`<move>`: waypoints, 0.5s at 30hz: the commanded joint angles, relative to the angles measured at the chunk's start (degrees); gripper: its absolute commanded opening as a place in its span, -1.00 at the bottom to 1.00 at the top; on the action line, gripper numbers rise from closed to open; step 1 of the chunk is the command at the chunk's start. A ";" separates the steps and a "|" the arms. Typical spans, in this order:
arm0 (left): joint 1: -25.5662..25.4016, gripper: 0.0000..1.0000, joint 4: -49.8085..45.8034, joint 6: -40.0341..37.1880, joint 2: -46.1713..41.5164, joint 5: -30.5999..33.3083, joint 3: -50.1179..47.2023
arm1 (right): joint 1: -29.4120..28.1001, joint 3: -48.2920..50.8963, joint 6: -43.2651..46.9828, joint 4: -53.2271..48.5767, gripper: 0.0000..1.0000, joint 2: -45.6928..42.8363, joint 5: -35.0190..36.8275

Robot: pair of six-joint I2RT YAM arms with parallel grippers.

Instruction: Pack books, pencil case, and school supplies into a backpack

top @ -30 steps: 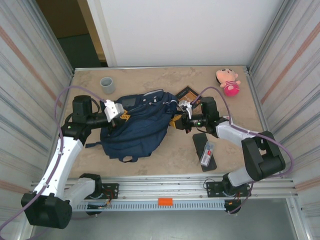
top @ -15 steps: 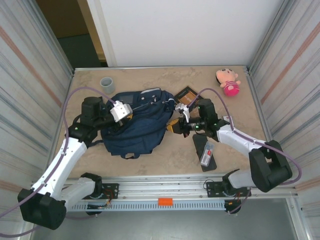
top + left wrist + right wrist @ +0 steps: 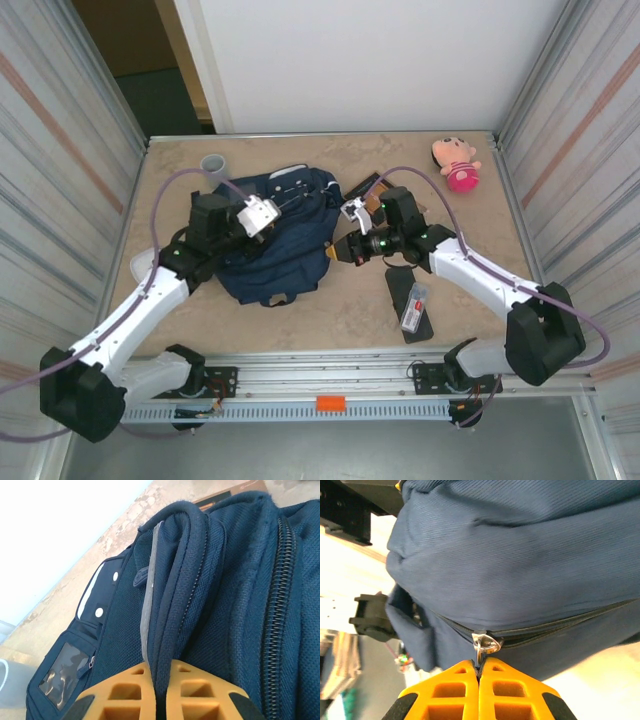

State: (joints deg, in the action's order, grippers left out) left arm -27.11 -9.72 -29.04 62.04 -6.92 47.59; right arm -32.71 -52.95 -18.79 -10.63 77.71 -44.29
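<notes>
Looking down from above, I have my left gripper [image 3: 270, 208] and right gripper [image 3: 341, 250] on opposite sides of the navy backpack [image 3: 275, 255] in the middle of the table [image 3: 300, 160], so one can anchor it while the other works the zip. The brown book [image 3: 366, 186] lies just behind my right arm. The black pencil case [image 3: 404, 290], with the whitish packet [image 3: 414, 308] lying on it, waits near my right base; nothing is packed yet.

On my left wrist view, my fingers [image 3: 125, 695] are pinched shut on a folded edge of the backpack, keeping the fabric taut.

On my right wrist view, my jaws are clamped on the metal zip pull [image 3: 485, 643], placed, I judge, to drag the zip open.
</notes>
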 commanded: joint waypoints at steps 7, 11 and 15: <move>-7.12 -1.00 14.37 6.75 6.79 17.43 0.19 | -5.40 -5.76 -16.52 -8.37 -1.00 0.16 2.12; -8.92 -1.00 15.82 7.38 8.18 12.42 0.92 | -6.14 -5.19 -23.99 -5.15 -1.00 1.29 4.81; -8.92 -1.00 16.56 6.33 7.32 3.48 0.21 | -4.31 -3.54 -26.72 -2.99 -0.63 -0.05 7.65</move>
State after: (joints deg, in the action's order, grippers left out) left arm -35.73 -0.08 -23.22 70.63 2.11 47.20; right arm -37.67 -56.75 -40.29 -16.93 78.78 -37.56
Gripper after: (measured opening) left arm 0.069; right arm 0.138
